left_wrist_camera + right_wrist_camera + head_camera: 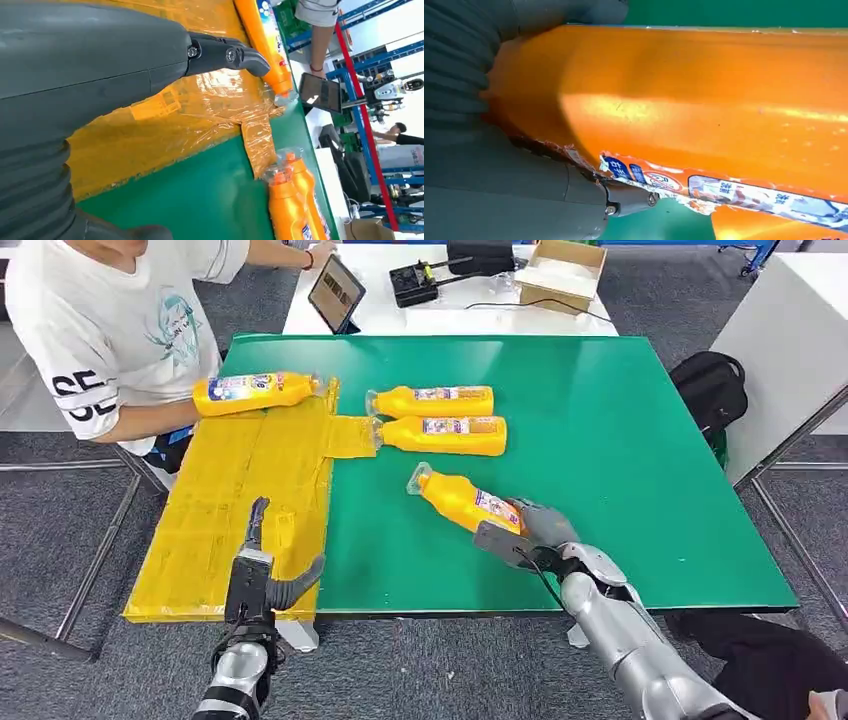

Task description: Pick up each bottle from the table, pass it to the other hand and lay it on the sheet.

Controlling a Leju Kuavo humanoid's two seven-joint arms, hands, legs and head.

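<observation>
The robot has two silver metal arms with rounded shell segments, and a thin black cable runs along the right forearm near the wrist. The left hand (pixel 262 575) is dark grey and black, with slim dark fingers and a thick grey thumb. The right hand (pixel 528 530) has the same grey colour. In the wrist views, each hand shows a grey ribbed cover and small silver screws at the dark finger links.

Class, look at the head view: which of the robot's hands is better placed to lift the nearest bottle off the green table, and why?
The right hand. It already wraps the base of the nearest bottle, while the left hand hovers open over the yellow sheet, away from every bottle.
</observation>
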